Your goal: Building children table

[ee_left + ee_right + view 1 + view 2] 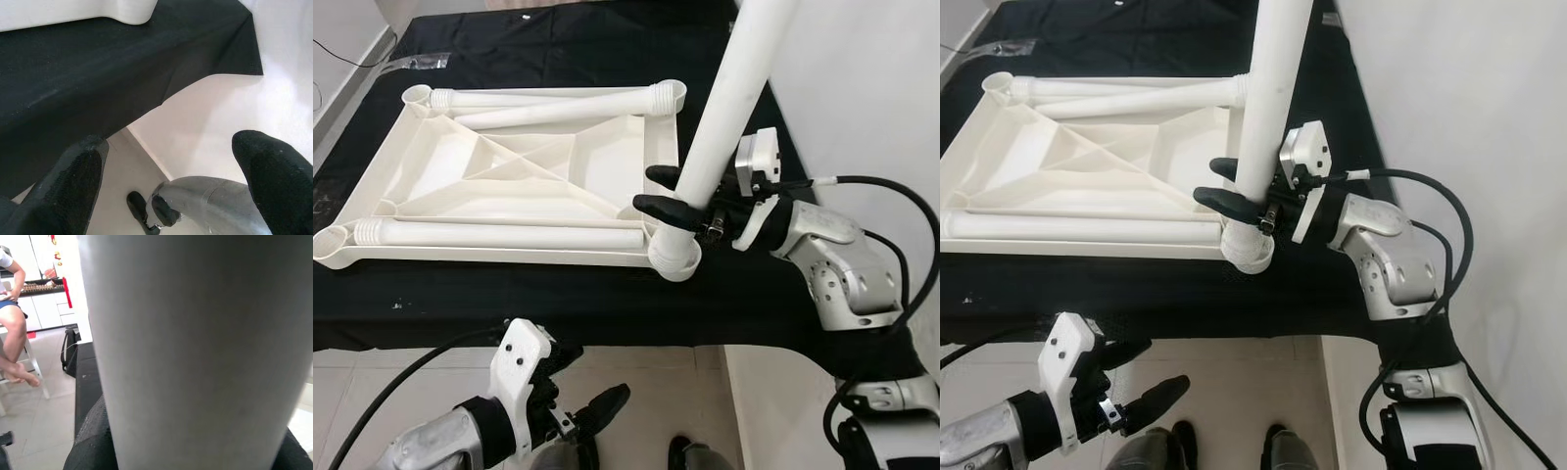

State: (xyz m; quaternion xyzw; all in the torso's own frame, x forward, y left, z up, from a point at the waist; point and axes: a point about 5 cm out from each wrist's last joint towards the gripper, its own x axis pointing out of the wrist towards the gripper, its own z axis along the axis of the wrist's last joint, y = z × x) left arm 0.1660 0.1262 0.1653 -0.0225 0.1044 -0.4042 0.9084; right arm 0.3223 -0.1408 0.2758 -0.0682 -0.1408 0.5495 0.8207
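Note:
A white plastic tabletop point(519, 166) lies upside down on a black-covered surface point(558, 294), ribs facing up. Three white legs lie loose inside it, one along the near rim point(499, 235) and two at the far side point(548, 106). Another white leg point(729, 108) stands upright in the near right corner socket point(674, 257). My right gripper point(658, 192) is shut on this leg just above the socket; the leg point(195, 347) looms close in the right wrist view. My left gripper point(592, 384) hangs open out past the surface's front edge, holding nothing.
A white wall point(862, 88) stands right beside the black surface. Tiled floor point(401, 377) lies below its front edge. In the right wrist view a person sits on a stool point(12, 333) far off, near white cabinets.

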